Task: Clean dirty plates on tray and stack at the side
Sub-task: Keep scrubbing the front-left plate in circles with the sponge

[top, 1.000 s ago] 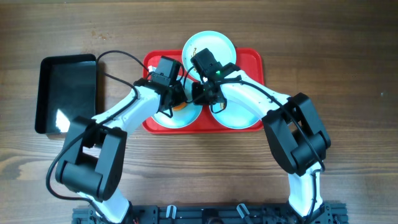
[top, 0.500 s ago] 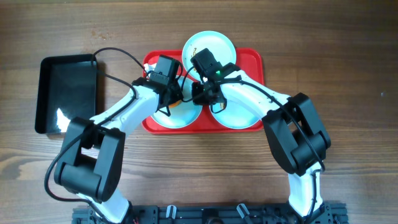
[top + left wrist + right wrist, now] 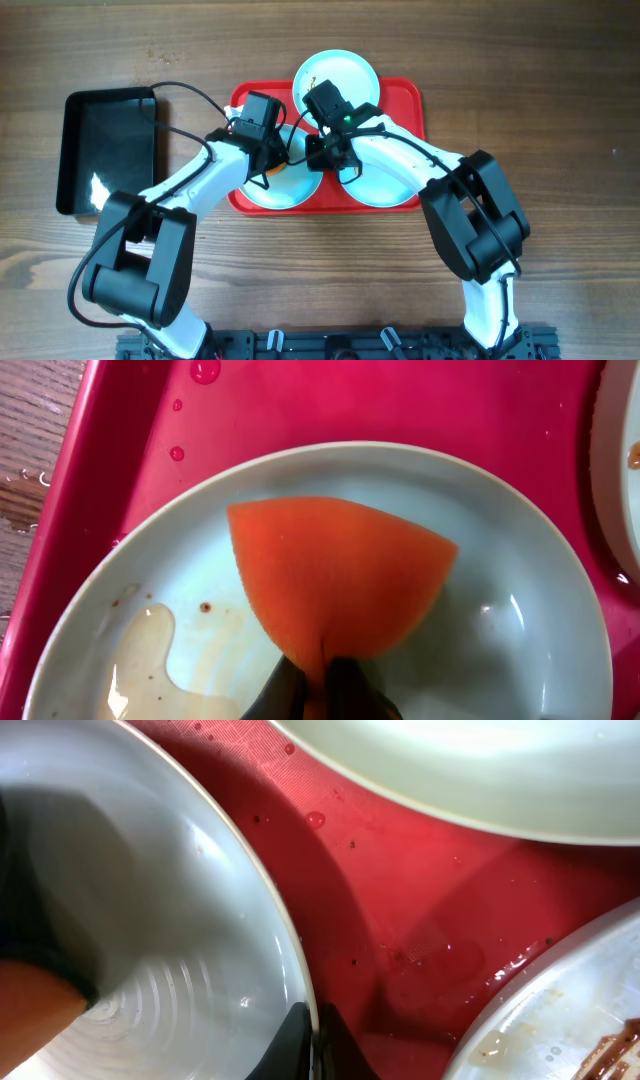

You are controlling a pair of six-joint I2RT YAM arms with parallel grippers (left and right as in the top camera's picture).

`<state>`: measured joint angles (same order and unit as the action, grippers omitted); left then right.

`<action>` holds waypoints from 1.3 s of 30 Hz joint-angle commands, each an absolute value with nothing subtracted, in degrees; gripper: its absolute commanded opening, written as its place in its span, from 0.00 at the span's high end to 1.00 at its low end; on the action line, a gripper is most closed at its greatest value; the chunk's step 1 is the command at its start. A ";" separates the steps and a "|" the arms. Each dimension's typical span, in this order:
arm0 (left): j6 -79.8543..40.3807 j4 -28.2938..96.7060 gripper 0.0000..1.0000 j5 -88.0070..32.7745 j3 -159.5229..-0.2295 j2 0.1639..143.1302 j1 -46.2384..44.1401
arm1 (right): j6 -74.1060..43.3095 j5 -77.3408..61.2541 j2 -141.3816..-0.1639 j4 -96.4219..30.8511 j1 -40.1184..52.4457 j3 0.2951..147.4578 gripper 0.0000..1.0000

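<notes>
On the red tray (image 3: 405, 95), toward its near-left corner: I am pinching a folded orange sponge (image 3: 340, 575) in the left gripper (image 3: 322, 682), the fingers pressed together on the sponge's gathered end. The sponge appears to be lying against the middle of the near-left plate (image 3: 500, 610). The right gripper (image 3: 310, 1040) is clamping that plate's right rim, one finger on each side, steadying it. A brownish puddle (image 3: 150, 660) is sitting left of the sponge, toward the tray's left rim and apart from the sponge. I judge the coming wipe must sweep that way, away from the right gripper. The far plate (image 3: 340, 65) and the smeared near-right plate (image 3: 560, 1020) are waiting uncleaned.
</notes>
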<state>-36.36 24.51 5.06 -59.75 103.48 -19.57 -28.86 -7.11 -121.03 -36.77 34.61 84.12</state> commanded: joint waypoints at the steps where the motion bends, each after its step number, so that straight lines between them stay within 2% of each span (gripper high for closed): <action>1: -32.80 27.03 0.96 11.66 -55.75 106.08 -17.39 | -30.00 -5.74 -121.54 -37.26 33.52 83.85 0.96; 7: -30.41 32.40 0.96 22.81 -55.75 106.08 -17.21 | -30.00 -4.16 -121.51 -37.26 33.50 83.88 0.96; 13: -30.41 33.91 0.96 23.31 -55.77 105.78 -16.32 | -29.98 -3.79 -121.51 -37.23 33.50 83.88 0.96; 20: -30.37 31.86 0.96 14.72 -55.94 102.37 -16.32 | -29.98 -3.79 -121.51 -37.10 33.50 83.88 0.96; 28: -28.49 27.75 0.96 -2.85 -55.94 90.78 -16.32 | -30.00 -3.79 -121.51 -36.91 33.50 83.88 0.96; 39: -28.75 26.65 0.96 -1.15 -55.92 89.62 -16.32 | -29.98 -3.81 -121.51 -37.04 33.50 83.88 0.96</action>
